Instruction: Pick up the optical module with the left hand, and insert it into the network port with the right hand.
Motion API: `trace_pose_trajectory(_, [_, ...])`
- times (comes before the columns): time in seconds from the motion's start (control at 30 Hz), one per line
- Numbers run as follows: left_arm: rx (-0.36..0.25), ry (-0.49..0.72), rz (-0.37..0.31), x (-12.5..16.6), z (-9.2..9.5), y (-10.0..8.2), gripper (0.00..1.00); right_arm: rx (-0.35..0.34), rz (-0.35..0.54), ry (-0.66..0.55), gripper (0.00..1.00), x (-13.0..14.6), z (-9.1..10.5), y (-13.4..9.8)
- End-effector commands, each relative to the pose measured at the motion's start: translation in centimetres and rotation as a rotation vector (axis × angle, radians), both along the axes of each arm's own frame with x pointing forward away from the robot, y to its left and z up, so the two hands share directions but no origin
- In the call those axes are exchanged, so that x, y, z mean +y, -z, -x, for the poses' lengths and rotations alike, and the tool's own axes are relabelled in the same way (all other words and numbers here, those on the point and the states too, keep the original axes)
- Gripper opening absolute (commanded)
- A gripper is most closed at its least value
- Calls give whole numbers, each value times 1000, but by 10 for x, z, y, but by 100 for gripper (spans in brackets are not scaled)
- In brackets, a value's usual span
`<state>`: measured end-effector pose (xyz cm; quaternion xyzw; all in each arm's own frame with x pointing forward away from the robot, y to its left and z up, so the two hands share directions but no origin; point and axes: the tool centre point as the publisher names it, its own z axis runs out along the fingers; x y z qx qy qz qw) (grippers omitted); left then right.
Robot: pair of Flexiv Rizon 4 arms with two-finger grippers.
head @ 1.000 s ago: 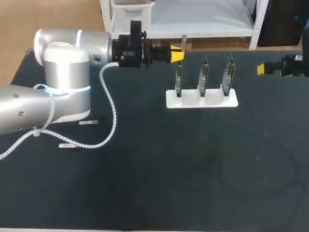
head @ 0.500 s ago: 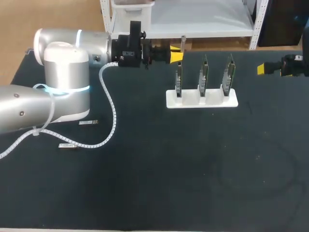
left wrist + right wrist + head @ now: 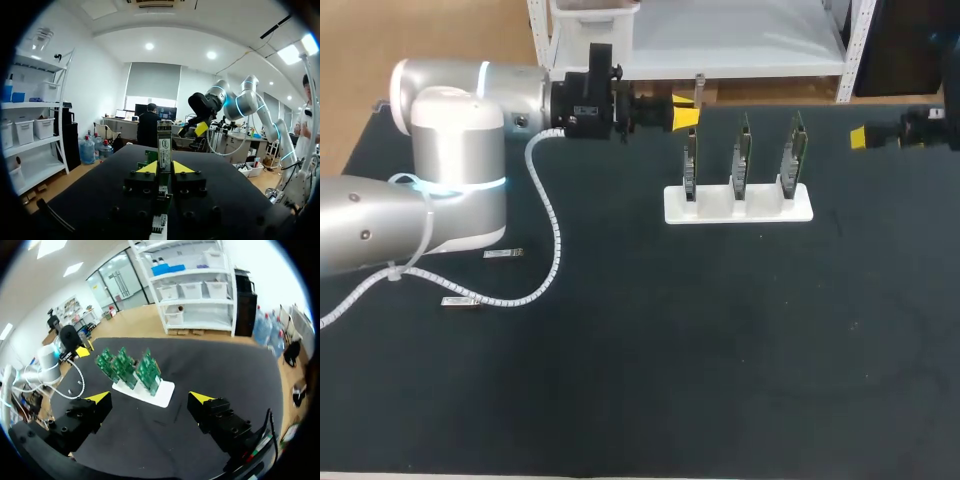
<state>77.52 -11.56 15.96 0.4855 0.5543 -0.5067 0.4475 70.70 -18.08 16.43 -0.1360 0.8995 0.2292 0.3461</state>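
Clamping it from both sides, the left fingers (image 3: 686, 113) grip a slim silver metal optical module with a white printed label (image 3: 164, 148). It stands upright between the yellow tips and rises above them, held over the tabletop's far edge, near its middle, at the end of the grey left arm (image 3: 450, 190) that comes in from the left edge. The right fingers (image 3: 860, 137) are spread wide apart with nothing between them, above the far right corner of the black tabletop (image 3: 720, 360). Between the two sets of fingers, nearer the far edge, a flat white rectangular stand (image 3: 738, 205) rests on the tabletop. It carries three green circuit boards (image 3: 743, 152) standing on edge in a row, apart from one another; their ports are too small to make out. Near the left edge, just beside the left arm, a second silver module (image 3: 503, 254) and a third silver module (image 3: 460, 301) lie flat, well apart from the stand, with a white coiled cable (image 3: 556, 240) looping past them.
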Motion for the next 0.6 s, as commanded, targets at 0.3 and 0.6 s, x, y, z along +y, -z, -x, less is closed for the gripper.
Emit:
trace_pose_trajectory(0.3, [1,3,-1,-1,-2,0,0,-101,-60,-468,100,28,-46,-25])
trace_pose_trajectory(0.6, [1,3,-1,-1,-2,0,0,-114,-106,-664,100,62,-58,-26])
